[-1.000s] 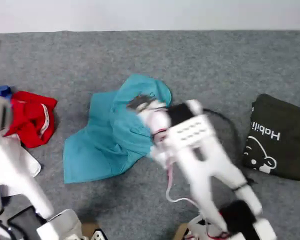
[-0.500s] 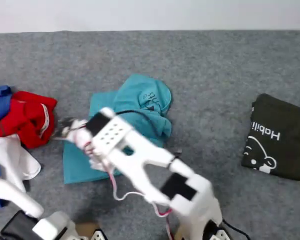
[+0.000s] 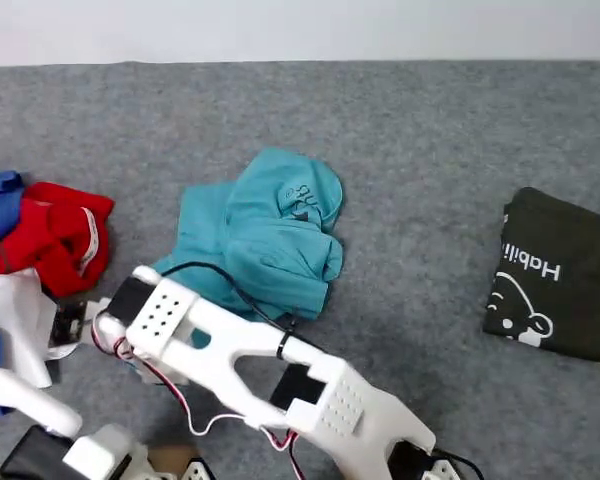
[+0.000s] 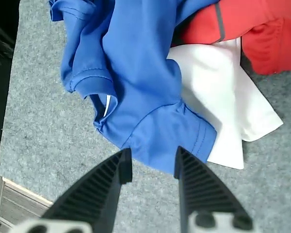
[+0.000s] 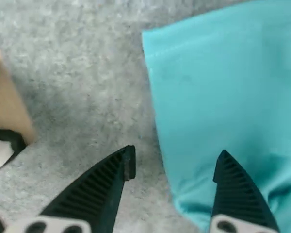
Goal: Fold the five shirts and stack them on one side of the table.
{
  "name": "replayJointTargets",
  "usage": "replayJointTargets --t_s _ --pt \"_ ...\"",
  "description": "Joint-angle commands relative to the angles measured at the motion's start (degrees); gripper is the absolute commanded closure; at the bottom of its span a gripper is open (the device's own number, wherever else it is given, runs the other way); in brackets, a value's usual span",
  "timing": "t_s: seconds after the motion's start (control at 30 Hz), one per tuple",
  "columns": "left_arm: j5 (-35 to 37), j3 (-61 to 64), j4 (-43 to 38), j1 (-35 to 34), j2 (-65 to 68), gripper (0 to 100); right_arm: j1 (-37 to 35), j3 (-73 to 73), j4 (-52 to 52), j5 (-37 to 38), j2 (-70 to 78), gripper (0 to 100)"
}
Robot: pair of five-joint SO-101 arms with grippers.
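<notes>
Right pincer (image 5: 177,164) now nearer red shirt (image 3: 65,235), open astride teal shirt (image 5: 223,87)'s edge; left pincer (image 4: 152,158) open over blue shirt (image 4: 136,73).

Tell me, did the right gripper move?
Yes. The right gripper swept from over the top of the teal shirt down and left to its lower-left corner, ending farther from the black shirt.

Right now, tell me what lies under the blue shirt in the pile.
A white shirt pokes out from under the edge of the blue shirt, on the grey table covering. How far it runs beneath, and anything else below, is covered by the blue cloth.
</notes>
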Motion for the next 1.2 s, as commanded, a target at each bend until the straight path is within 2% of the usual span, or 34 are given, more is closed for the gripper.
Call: replayJointTargets --t_s 0.0,0.13,0.3,0.37,0.67,0.87,0.97,1.17 --pt "-0.6 -0.1 -1.1 -0.5 -1.9 86 0.6 -2.7 -1.6 1.6 0.6 73.2" --pt "-0.6 -0.1 -0.8 -0.5 -1.9 86 3.4 -2.7 -3.7 1.6 2.6 77.3" --pt "-0.6 -0.1 -0.8 -0.5 -1.9 86 5.9 -2.8 -5.4 1.6 4.1 99.8" --pt "-0.6 -0.1 -0.8 -0.5 -1.9 86 7.0 -3.2 -3.5 1.6 3.0 96.9" --pt "-0.4 -0.1 -0.7 0.9 -2.2 86 12.9 -12.6 10.9 1.5 -4.5 98.8" --pt "-0.4 -0.4 0.4 4.1 -2.5 86 20.9 -12.6 11.3 1.6 -12.5 98.9" --pt "-0.4 -0.4 1.8 6.7 -2.5 86 23.2 -7.0 11.3 2.5 -17.3 98.9" --pt "-0.3 -0.4 2.3 9.5 -2.5 86 25.0 16.8 11.1 7.0 -30.2 98.9"
